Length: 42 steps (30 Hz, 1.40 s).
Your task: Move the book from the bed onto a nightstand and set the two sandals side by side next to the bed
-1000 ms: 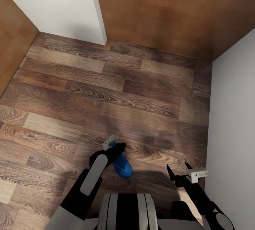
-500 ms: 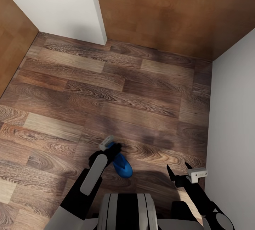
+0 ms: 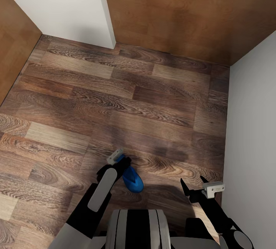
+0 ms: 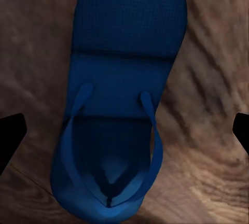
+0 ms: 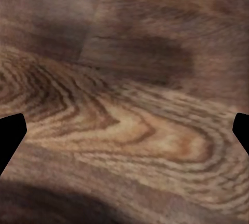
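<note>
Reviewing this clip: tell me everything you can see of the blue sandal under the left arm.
The sandal is a bright blue flat flip-flop with a long narrow sole, textured at the heel, and a V-shaped thong strap meeting at a toe post. It looks like rubber or foam. It lies flat, sole down, on the wood-plank floor, just ahead of the robot's trunk. The left gripper hangs over it with fingers spread to either side; no contact shows.

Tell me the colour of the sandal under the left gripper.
Bright blue all over, sole and straps alike; the sandal shows best in the left wrist view.
</note>
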Motion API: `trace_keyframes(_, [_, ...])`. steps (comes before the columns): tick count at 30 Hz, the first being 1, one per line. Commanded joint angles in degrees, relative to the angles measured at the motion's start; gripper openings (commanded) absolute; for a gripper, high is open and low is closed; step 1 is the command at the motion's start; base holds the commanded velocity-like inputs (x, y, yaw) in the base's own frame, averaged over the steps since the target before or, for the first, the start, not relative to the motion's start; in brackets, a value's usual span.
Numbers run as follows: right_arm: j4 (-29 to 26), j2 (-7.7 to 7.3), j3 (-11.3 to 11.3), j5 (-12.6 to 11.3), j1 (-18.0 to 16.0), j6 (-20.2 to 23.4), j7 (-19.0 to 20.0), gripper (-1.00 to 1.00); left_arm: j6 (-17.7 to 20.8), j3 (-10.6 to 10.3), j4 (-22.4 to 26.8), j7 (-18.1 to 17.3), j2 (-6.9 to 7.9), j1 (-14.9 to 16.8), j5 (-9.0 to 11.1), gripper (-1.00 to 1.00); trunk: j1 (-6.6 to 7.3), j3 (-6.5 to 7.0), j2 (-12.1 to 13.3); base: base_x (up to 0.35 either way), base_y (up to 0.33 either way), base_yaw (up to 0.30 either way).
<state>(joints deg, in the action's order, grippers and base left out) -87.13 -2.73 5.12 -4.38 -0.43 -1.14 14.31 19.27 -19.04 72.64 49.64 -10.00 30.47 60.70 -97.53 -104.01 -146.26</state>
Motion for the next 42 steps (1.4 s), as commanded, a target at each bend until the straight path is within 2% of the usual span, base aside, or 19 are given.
trace_keyframes(1, [0.0, 0.0, 0.1, -0.5, 0.0, -0.1, 0.4, 1.0, 0.2, 0.0, 0.0, 0.3, 0.0, 0.0, 0.2, 1.0, 0.01, -0.03, 0.0, 0.0, 0.0, 0.0])
trace_keyframes(6, [0.0, 0.0, 0.1, -0.5, 0.0, -0.1, 0.4, 1.0, 0.4, 0.0, -0.2, 0.3, 0.0, 0.0, 0.2, 1.0, -0.12, -0.99, -0.1, 0.0, 0.0, 0.0])
trace_keyframes(18, [0.0, 0.0, 0.1, -0.5, 0.0, -0.1, 0.4, 1.0, 0.5, 0.1, -0.2, 0.2, 0.0, 0.0, 0.3, 1.0, -0.25, -0.99, -0.1, 0.0, 0.0, 0.0])
trace_keyframes(42, [0.0, 0.05, 0.1, -0.5, 0.0, -0.1, 0.4, 1.0, 0.7, -0.2, -0.2, -3.5, 0.0, 0.0, 0.4, 1.0, -0.61, -0.99, -0.3, 0.0, 0.0, 0.0])
